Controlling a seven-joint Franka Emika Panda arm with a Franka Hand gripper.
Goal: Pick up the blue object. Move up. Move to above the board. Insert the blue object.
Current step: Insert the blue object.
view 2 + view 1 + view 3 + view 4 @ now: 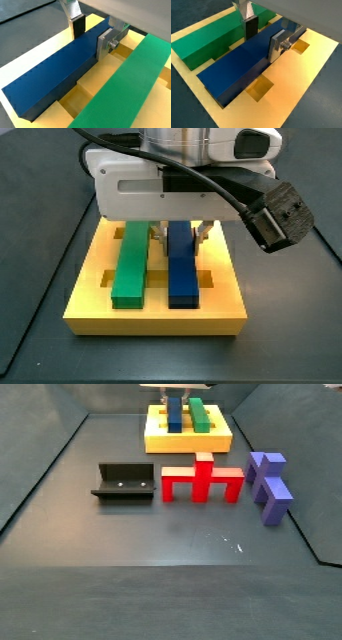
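**Blue bar down in its groove, fingers clamped on it**

I have the gripper (261, 40) low over the middle of the board, its flat silver plates with dark pads pinching the long, flat, dark blue rectangular bar (241, 67) across its width. In both wrist views one finger (105, 44) presses one long face of the blue bar and the other finger (77, 22) sits on the opposite side, so I read the grasp as closed on the piece, near its middle rather than at one end.

The blue bar lies lengthwise in a groove of the large thick yellow rectangular block with square holes (154, 318), which I take as the board. In a side view the blue bar (182, 273) runs parallel to the long green rectangular bar (130, 273) in the neighbouring groove, near it but apart. Whether it is bottomed along its whole length I cannot tell.

My judgement: insertion is at its close. I would press straight down gently, keep the wrist square to the groove so neither end rides up, then release and lift vertically, clear of the green bar.

Further out on the floor stand the fixture (123, 482), a red comb-shaped block (203, 481) and purplish-blue upright pieces (270, 484), all well apart from the board.
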